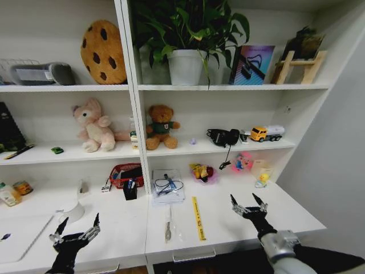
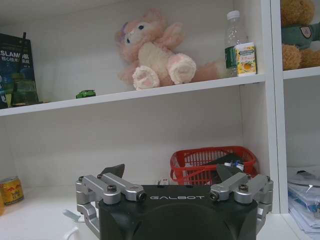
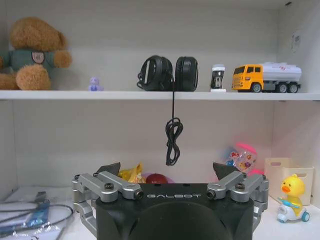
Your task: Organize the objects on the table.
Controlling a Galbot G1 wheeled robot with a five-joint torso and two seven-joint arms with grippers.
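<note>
The red basket point(image 1: 126, 174) stands on the table point(image 1: 239, 225) against the shelf divider, with dark items and a blue-and-white tube in it; just before it, at its 6 o'clock, a small black cup point(image 1: 130, 190) holds a blue pen point(image 1: 131, 184) standing upright. Right of the divider a stack of papers point(image 1: 168, 187) carries a coiled cable. A yellow ruler point(image 1: 198, 217) lies with its long axis running 12 to 6 o'clock, and beside it at 9 o'clock a slim metal tool point(image 1: 168, 225) lies the same way.

The toy car point(image 1: 57, 150) sits on the middle shelf, at 9 o'clock from the pink plush point(image 1: 94, 127); in the left wrist view it stands side-on, its long axis along the shelf edge. A black pen point(image 1: 19, 151) lies further left on that shelf, tilted toward 2 o'clock. The laptop point(image 1: 17, 237) lies flat at the table's left end.

The left claw point(image 1: 75, 230) hovers well above the table's left front, wide open and holding nothing. The right claw point(image 1: 248, 204) hangs over the right front, likewise spread wide and empty.

The left wrist view adds a bottle point(image 2: 233, 40) and a small carton point(image 2: 246, 58) beside the plush, and a can point(image 2: 11, 190) on the table. The right wrist view shows the headphones point(image 3: 167, 73) with their cord hanging down, a yellow truck point(image 3: 270, 77), a teddy point(image 3: 32, 52) and a duck toy point(image 3: 290, 197).
</note>
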